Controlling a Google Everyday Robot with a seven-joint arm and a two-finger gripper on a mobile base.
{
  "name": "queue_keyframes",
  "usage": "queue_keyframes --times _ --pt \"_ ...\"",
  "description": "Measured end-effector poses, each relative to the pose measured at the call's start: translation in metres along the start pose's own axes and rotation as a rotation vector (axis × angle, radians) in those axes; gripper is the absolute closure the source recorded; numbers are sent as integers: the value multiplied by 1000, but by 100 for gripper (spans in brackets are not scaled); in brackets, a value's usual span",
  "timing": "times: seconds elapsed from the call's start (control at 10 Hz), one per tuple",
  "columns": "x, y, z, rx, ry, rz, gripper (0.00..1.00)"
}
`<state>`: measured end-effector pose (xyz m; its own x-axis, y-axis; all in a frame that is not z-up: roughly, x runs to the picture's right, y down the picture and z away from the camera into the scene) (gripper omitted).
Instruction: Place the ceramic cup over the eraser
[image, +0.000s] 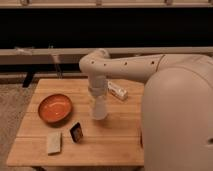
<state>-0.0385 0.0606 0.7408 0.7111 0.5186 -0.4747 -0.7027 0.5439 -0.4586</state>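
Nearest, at the left of the wooden table (115, 145), lies a pale beige slab (54, 142). Just right of it is the eraser (76, 132), which seems to lean. Farther in and to the right, the ceramic cup (99, 112) is at the table's middle, apart from the eraser. The gripper (98, 98) is at the cup; whether it grasps the cup cannot be told. A weak hold could drop the cup, and a low carry could knock the eraser over or into the slab. The orange bowl (55, 108) at left and the white box (117, 90) beyond pose little risk.
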Motion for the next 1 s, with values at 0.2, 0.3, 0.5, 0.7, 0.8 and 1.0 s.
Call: queue_keyframes --times 0.2,0.3,0.5,0.7,0.8,1.0 --pt "9 25 -21 6 4 -25 100" --pt "11 38 -28 8 6 -38 100" --pt "12 68 -48 17 13 -80 100" --pt "11 94 -61 30 24 -124 100" --pt "11 103 -66 41 33 -145 100" --pt "9 122 -68 35 45 -180 100"
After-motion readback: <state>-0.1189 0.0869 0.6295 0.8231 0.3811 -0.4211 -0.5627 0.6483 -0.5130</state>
